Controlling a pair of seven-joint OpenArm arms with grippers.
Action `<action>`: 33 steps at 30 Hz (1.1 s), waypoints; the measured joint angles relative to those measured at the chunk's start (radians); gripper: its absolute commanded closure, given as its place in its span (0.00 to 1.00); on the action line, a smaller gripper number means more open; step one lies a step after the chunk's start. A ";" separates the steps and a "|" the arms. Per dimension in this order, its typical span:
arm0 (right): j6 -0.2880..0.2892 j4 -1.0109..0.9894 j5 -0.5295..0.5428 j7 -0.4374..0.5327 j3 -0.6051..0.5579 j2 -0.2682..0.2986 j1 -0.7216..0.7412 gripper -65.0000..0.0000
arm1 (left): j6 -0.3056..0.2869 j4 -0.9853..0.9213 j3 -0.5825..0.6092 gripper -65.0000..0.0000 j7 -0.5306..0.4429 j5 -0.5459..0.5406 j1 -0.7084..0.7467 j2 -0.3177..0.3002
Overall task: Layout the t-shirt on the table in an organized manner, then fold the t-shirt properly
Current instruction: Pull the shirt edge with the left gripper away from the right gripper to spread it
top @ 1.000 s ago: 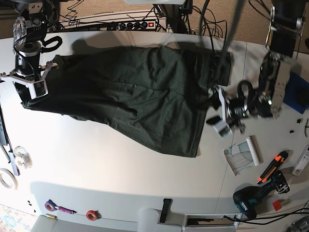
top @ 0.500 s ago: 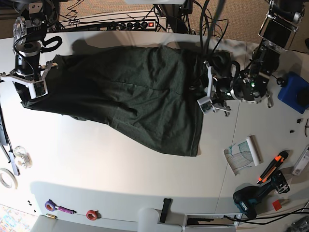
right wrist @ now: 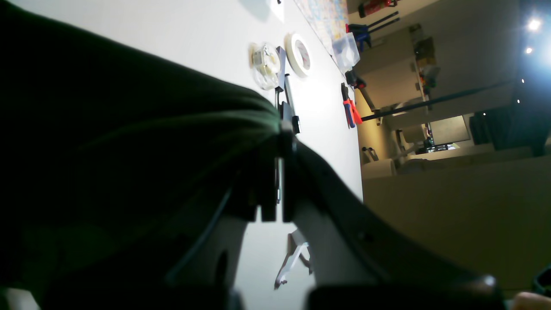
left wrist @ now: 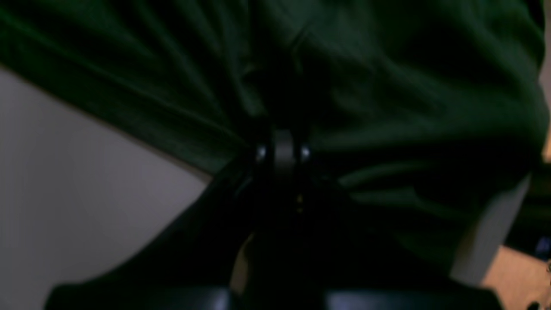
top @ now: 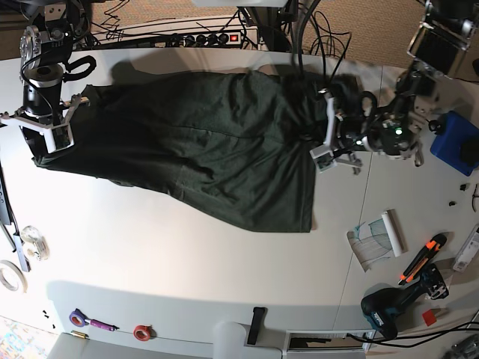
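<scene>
A dark green t-shirt (top: 202,142) lies spread across the white table (top: 187,269), wrinkled, with its lower hem running diagonally. My left gripper (top: 326,139) is at the shirt's right edge. In the left wrist view its fingertips (left wrist: 282,150) are pressed together with t-shirt fabric (left wrist: 387,86) bunched around them. My right gripper (top: 54,133) holds the shirt's far left edge. The right wrist view shows this gripper (right wrist: 282,129) shut on gathered t-shirt cloth (right wrist: 129,142).
Tape rolls (top: 33,241) lie by the left table edge, also seen as tape rolls (right wrist: 280,58) in the right wrist view. A paper roll (top: 378,239), an orange cutter (top: 423,258), a drill (top: 393,303) and a blue block (top: 456,142) sit to the right. A power strip (top: 187,37) lines the back.
My left arm swung up from the right of the shirt onto its right edge, shut on the cloth and drew it slightly right. The right arm has stayed put.
</scene>
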 measured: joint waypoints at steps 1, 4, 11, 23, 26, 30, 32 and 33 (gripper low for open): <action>0.000 0.000 0.000 0.000 0.000 0.000 0.000 1.00 | 0.003 0.016 0.001 1.00 0.012 -0.017 0.002 -0.017; 0.000 0.000 0.000 0.000 0.000 0.000 0.000 1.00 | 0.002 0.072 0.001 1.00 0.016 -0.053 0.003 -0.058; 0.000 0.000 0.000 -0.004 0.000 0.000 0.000 1.00 | 0.002 0.105 0.001 1.00 0.040 -0.111 0.000 -0.096; 0.000 0.000 0.000 -0.008 0.000 0.000 0.000 1.00 | -0.001 0.107 0.001 1.00 0.304 -0.321 0.000 -0.098; 0.000 0.000 0.000 -0.008 0.000 0.000 0.000 1.00 | -0.001 0.108 0.001 1.00 0.383 -0.397 0.000 -0.098; 0.000 0.000 0.000 -0.008 0.000 0.000 0.000 1.00 | -0.001 0.108 0.001 1.00 0.490 -0.452 0.000 -0.098; 0.000 0.000 0.000 -0.008 0.000 0.000 0.000 1.00 | -0.001 0.108 0.001 1.00 0.480 -0.452 0.000 -0.098; 0.000 0.000 0.000 -0.008 0.000 0.000 0.000 1.00 | -0.001 0.108 0.001 1.00 0.443 -0.452 0.000 -0.098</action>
